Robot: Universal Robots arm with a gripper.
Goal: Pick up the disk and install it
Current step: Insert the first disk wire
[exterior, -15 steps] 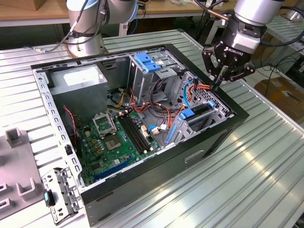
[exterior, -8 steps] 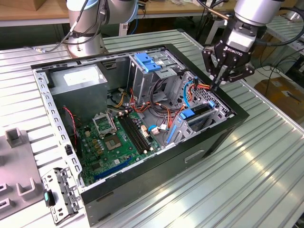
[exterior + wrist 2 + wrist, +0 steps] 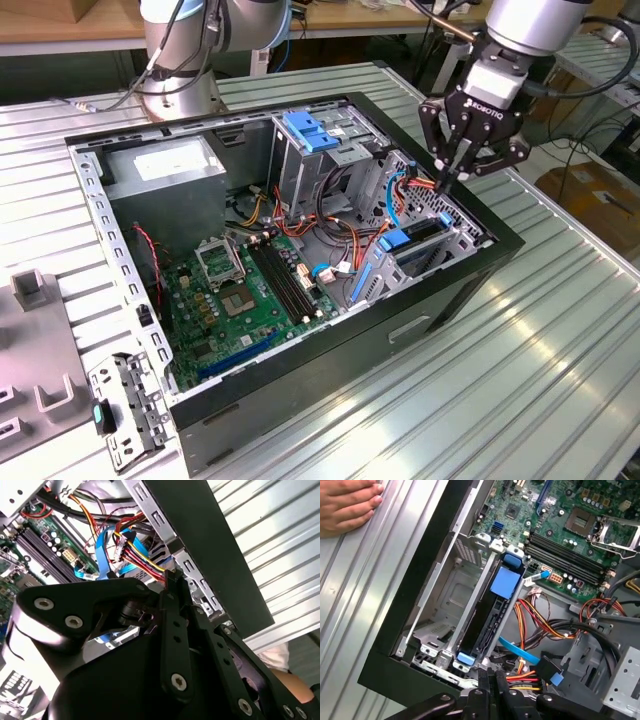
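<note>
Gripper (image 3: pixel 451 178), fingers pinched together on a cable connector, hung over the drive bay at the exterior view's right. The disk (image 3: pixel 487 617), matte black in glossy blue plastic, lay slotted between thin stamped-steel rails (image 3: pixel 470 605). Seating it well probably demanded a square, even push clear of limp orange cables (image 3: pixel 530 617). Beyond lay the green motherboard (image 3: pixel 560 510).

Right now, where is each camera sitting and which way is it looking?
Exterior view: off the arm, looking down into the open computer case; arm and shut jaws near the disk.
First wrist view: on the wrist, facing the disk in its bay; jaws, a person's hand.
Second wrist view: on the wrist, facing cables and case wall; jaws.
Shared: all see the case.
</note>
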